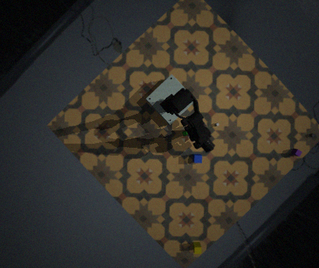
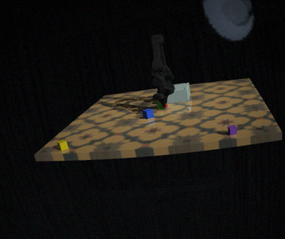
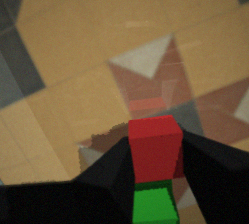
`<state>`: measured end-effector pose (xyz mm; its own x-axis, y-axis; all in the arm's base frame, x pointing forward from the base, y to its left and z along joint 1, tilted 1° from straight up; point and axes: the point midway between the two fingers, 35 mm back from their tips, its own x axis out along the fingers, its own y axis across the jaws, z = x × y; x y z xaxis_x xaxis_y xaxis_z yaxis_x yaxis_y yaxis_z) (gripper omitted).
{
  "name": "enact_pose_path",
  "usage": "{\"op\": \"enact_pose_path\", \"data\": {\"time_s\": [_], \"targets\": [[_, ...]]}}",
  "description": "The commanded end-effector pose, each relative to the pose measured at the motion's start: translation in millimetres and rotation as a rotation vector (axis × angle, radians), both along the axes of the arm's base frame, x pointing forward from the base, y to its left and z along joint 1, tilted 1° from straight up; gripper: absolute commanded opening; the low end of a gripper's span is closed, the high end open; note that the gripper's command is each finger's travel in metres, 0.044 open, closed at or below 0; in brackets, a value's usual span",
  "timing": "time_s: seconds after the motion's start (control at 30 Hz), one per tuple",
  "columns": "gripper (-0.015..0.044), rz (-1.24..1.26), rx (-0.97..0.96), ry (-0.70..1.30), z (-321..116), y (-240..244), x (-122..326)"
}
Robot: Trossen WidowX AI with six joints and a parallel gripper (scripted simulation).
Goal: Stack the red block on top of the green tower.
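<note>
Clamping the small red cube (image 3: 155,149) near the worktop's centre, the black parallel-jaw gripper (image 3: 155,165) grasps it firmly — the green block tower (image 3: 154,205) sits touching it, directly on the wrist side.
</note>
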<state>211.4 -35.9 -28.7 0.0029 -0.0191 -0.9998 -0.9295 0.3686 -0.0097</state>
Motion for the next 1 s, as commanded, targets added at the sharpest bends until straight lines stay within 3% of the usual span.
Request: {"op": "enact_pose_path", "data": {"time_s": [0.0,0.6,0.97], "targets": [[0.0,-0.001,-0.007,-0.014,14.1,-1.0,5.0],[0.0,-0.001,-0.007,-0.015,106.5,1.6,3.8],[0.0,-0.001,-0.008,-0.015,110.4,-5.7,-1.7]]}}
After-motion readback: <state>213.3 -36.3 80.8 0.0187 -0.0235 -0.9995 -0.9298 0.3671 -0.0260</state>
